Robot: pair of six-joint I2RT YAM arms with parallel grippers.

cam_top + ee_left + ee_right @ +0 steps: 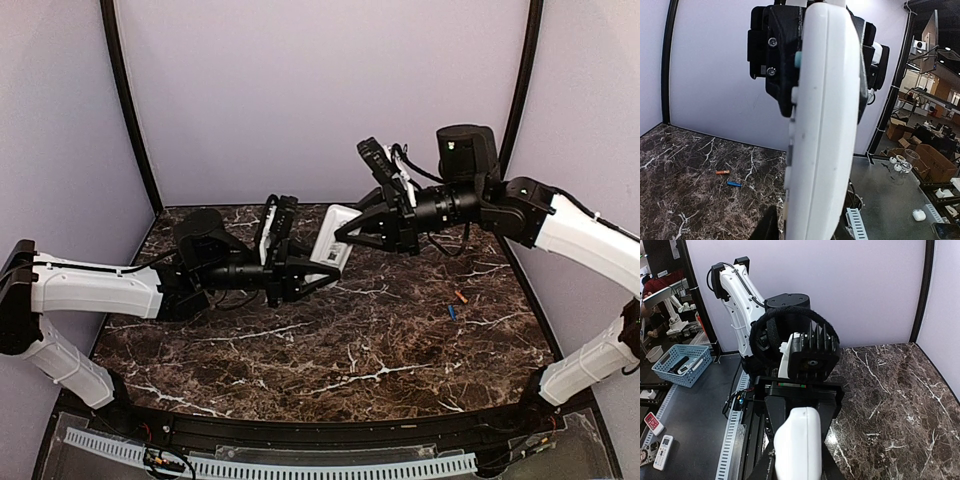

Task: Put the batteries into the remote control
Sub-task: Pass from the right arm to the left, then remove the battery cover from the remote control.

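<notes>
The white remote control (334, 246) is held in the air above the back middle of the marble table (330, 350), between both grippers. My left gripper (322, 272) grips its lower end; in the left wrist view the remote (822, 125) fills the centre, edge-on, with side buttons showing. My right gripper (348, 232) grips its upper end; the right wrist view shows the remote's rounded end (798, 445) between my fingers. The orange battery (461, 297) and the blue battery (451, 312) lie side by side on the table at right, also in the left wrist view: orange (722, 172), blue (734, 183).
Purple walls close the back and sides. A slotted cable tray (300, 465) runs along the near edge. Outside the cell at left stands a blue basket (677, 365).
</notes>
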